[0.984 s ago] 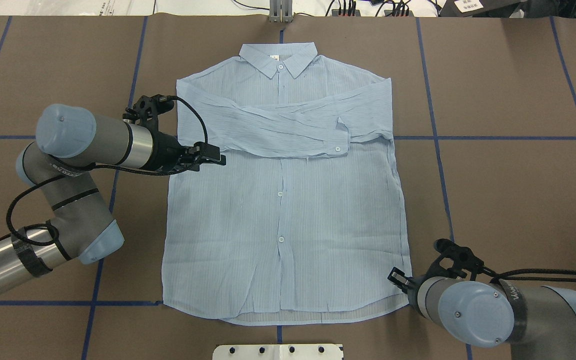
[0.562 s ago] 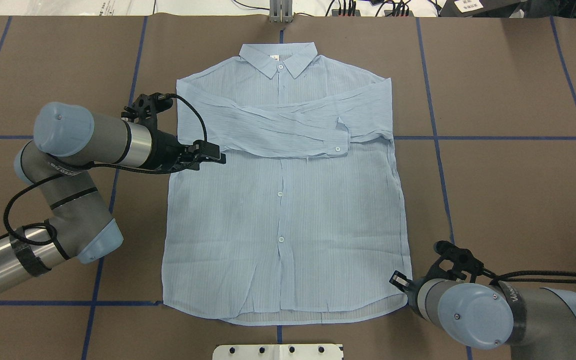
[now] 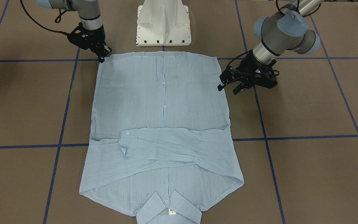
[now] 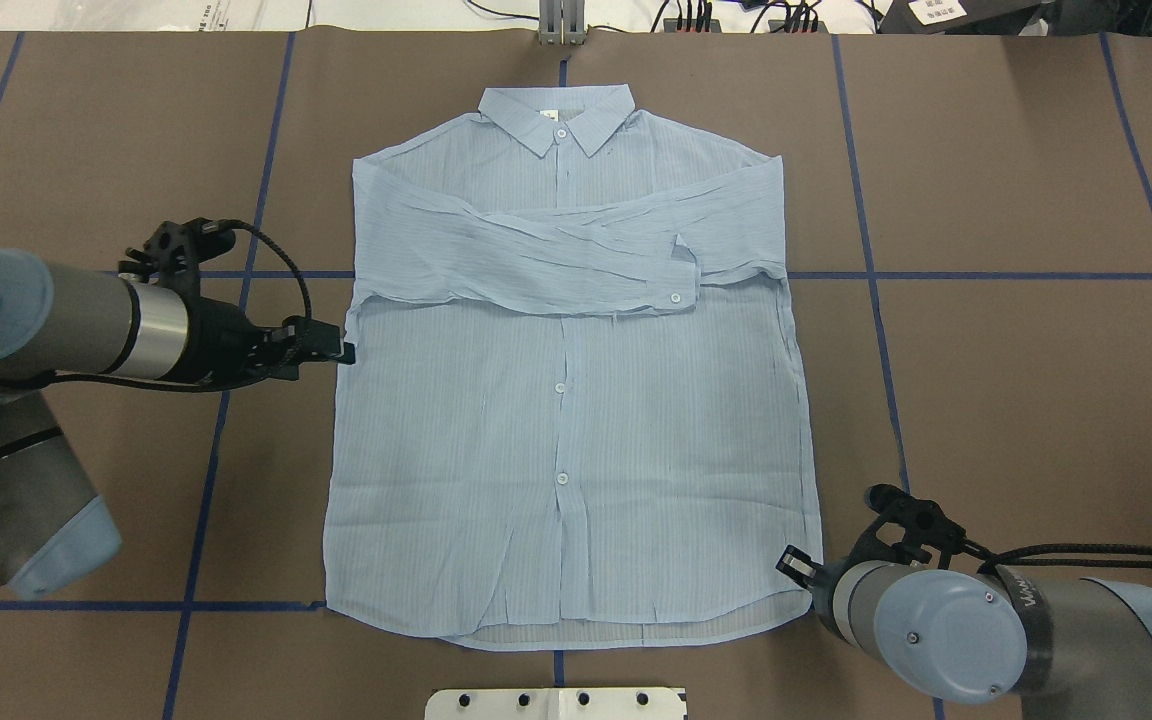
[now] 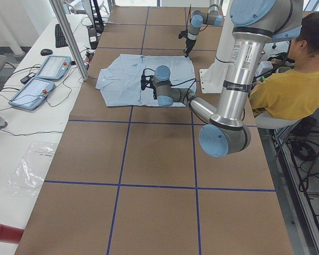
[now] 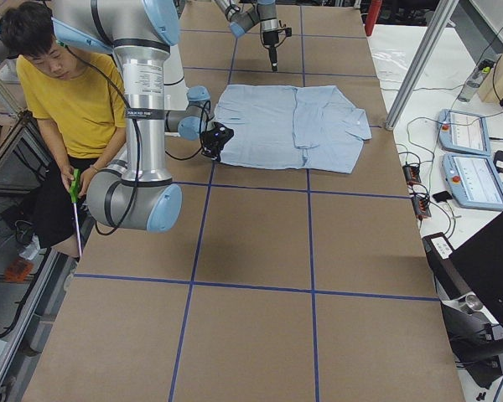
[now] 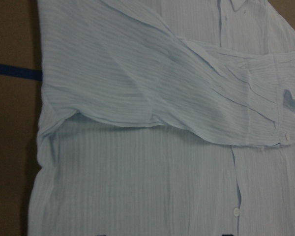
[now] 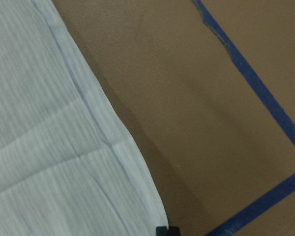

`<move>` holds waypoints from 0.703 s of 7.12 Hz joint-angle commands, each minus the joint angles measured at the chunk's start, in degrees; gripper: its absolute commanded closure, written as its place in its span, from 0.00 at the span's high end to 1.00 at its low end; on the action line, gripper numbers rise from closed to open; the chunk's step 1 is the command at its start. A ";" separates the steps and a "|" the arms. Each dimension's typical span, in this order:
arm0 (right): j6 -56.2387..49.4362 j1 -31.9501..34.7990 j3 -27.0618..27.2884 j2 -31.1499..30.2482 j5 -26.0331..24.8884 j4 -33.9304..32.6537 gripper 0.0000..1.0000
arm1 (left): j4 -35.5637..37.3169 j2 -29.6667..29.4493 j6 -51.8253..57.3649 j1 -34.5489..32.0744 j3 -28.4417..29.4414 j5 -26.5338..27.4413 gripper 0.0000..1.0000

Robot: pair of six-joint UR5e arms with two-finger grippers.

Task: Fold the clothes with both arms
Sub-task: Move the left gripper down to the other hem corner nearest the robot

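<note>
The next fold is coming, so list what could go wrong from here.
The right gripper sits at the very hem corner of the thin, light blue striped button-up shirt; a pinch there might slip off. The open left gripper is at the shirt's side edge, far from the hem, so a lift could skew. The crossed sleeves lie loose and may slide.
</note>
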 commanded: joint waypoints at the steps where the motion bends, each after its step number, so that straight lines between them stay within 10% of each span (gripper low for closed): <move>1: -0.07 0.71 1.27 -0.18 0.03 -0.24 0.00 | 7.85 9.27 -7.61 5.92 -9.62 6.92 0.83; 5: 0.11 0.71 1.63 -0.01 -0.06 -0.33 0.00 | 25.37 -0.40 -17.78 18.78 -10.02 16.97 0.80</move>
